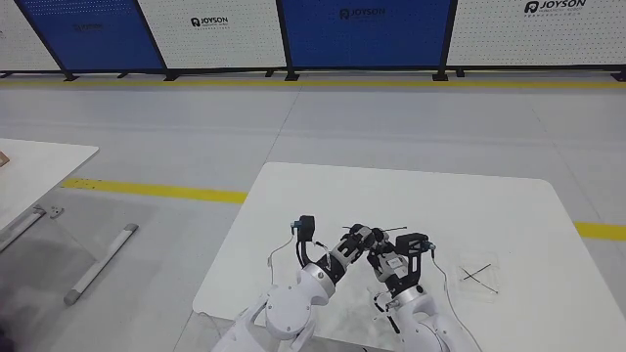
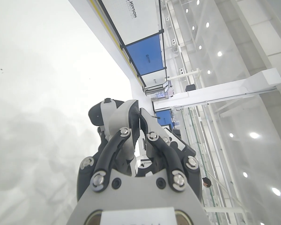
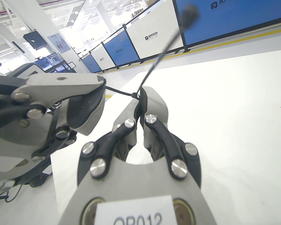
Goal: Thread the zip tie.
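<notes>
The white bench point(image 1: 323, 196) carries the work at its near edge, where both arms meet directly in front of the robot. Note that the right hand point(image 3: 140, 98) is fully closed and pinches the zip tie point(image 3: 164, 52) at a small thickening in the strap. The left hand point(image 2: 139, 116) sits just beside it, likewise fully closed, and grips the end of the strap's short run. That short run is drawn nearly straight between the two hands, so they stand near each other but apart, joined by the tie alone. From the right hand the long run rises clear of the bench, free in the air, and ends in a dark lump. Whether that lump is the locking head cannot be determined. Treat the coming move as turning on one relation: the strap's short axis points from the left hand straight at the right hand's grip, and any feed must follow that line. Judge the task as mid-threading. Farther out, to the robot's right, spare ties point(image 1: 478, 275) lie crossed on the bench inside a faint square outline. Whether that outline is a clear tray cannot be told.
</notes>
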